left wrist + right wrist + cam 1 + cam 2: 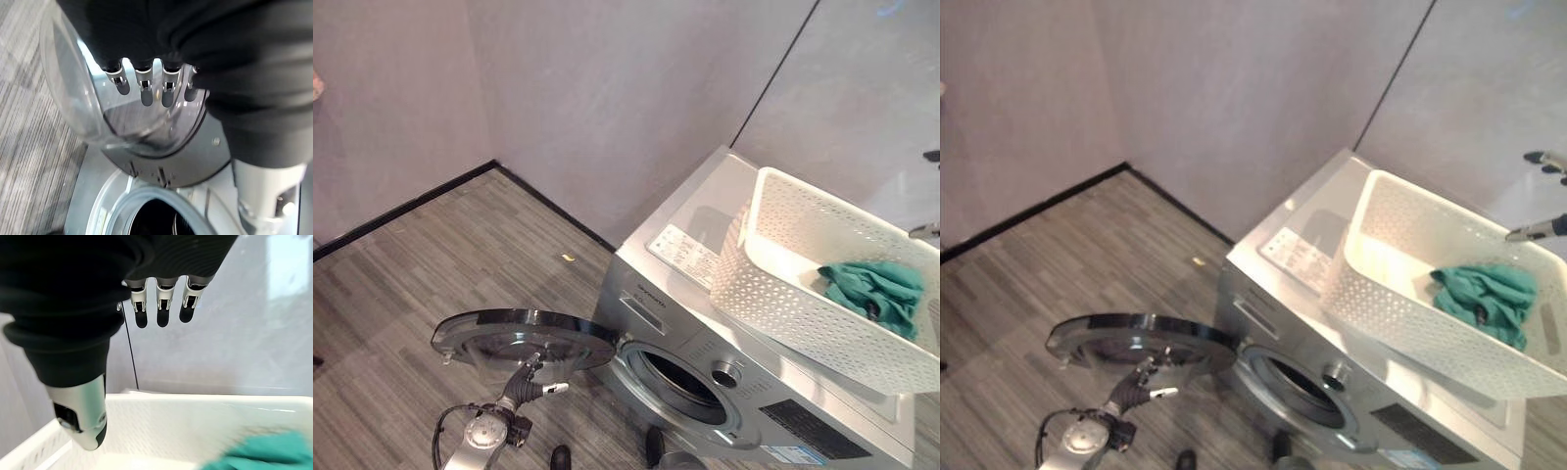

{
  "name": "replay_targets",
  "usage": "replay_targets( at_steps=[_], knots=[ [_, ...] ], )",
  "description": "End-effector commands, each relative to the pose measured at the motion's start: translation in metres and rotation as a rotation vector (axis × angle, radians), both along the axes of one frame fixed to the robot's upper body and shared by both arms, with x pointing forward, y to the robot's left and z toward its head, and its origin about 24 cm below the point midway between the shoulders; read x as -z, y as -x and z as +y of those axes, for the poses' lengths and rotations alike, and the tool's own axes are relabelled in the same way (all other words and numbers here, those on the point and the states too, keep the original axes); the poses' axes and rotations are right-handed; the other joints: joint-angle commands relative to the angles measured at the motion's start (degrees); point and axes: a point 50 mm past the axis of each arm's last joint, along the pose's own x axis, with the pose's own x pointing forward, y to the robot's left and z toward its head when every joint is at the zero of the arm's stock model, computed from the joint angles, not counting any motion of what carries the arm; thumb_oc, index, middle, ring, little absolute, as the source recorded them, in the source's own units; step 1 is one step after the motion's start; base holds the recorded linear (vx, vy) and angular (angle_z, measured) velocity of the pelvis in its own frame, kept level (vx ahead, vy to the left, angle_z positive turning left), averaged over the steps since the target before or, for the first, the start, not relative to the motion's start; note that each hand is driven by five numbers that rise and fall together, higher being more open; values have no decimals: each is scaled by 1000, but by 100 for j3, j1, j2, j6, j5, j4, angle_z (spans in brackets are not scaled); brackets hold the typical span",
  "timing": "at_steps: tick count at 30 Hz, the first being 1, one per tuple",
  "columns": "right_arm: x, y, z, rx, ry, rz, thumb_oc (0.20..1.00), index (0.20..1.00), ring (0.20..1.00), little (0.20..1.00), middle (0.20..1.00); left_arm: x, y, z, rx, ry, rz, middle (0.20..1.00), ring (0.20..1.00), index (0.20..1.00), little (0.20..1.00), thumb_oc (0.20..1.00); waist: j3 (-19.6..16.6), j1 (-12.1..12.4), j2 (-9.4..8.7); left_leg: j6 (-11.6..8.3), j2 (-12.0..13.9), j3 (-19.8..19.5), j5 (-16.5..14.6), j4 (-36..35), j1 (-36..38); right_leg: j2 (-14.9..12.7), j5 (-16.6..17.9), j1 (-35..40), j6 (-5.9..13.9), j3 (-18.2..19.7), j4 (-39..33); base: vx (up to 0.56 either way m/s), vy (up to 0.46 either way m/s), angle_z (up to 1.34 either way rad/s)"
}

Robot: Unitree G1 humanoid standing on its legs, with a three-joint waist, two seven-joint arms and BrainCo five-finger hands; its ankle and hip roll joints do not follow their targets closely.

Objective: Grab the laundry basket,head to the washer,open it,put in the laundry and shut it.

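Both hands hang slack-fingered: left hand [530, 382] props the washer door [524, 335] wide, right hand [1540, 231] hovers over the basket [773, 294] to reach its edge.

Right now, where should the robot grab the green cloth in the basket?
Probably the bunched-up top of the green cloth, coming straight down from above. It lies crumpled inside the white basket on top of the washer, and the basket's tall walls block the sides. The right hand hangs open over the basket, so it seems best placed.
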Motion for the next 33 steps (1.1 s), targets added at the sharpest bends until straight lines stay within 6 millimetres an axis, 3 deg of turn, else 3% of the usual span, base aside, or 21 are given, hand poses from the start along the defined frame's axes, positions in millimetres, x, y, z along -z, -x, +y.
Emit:
replay_targets(
  at_steps=[1,4,9,14,20,28,33],
  knots=[
    [-51,7,-13,46,17,-188,1000,1000,1000,1000,1000,-10,-22,-16,95,31,-82,1000,1000,1000,1000,1000,-317,308,53,-413,519,545,-381,86,172,-3,944,-238,309,38,298,46,-43,-27],
    [-47,13,-12,33,-3,-191,1000,1000,1000,1000,1000,-9,-24,-22,112,43,-82,1000,1000,1000,1000,1000,-343,321,68,-429,570,616,-398,72,222,60,897,-233,281,120,260,41,-40,-28],
    [-16,8,-4,-21,-58,-96,1000,1000,1000,1000,1000,-10,-26,-34,135,83,-90,1000,1000,1000,1000,1000,-339,373,112,-444,645,716,-410,51,310,150,806,-220,228,231,258,29,-32,-17],
    [14,0,-3,-32,-97,20,1000,1000,1000,1000,1000,-10,-23,-30,128,85,-81,1000,1000,1000,1000,1000,-291,394,182,-467,670,715,-408,44,321,154,663,-192,194,180,217,21,-6,-3],
    [41,10,-8,2,-94,168,1000,1000,1000,1000,1000,-6,-7,-16,105,73,-34,1000,1000,1000,1000,1000,-237,421,275,-502,697,675,-389,44,297,142,558,-149,174,83,167,22,-10,4],
    [53,5,-15,30,-70,218,1000,1000,1000,1000,1000,-3,-3,-19,79,109,-22,1000,1000,1000,1000,1000,-209,493,326,-537,727,663,-390,44,284,157,450,-103,146,55,76,14,-14,1],
    [46,-3,-23,67,-92,145,1000,1000,1000,1000,1000,-2,-7,-32,97,143,-30,1000,1000,1000,1000,1000,-199,548,311,-554,727,681,-391,44,293,174,427,-70,144,47,24,0,0,0]
  ],
)
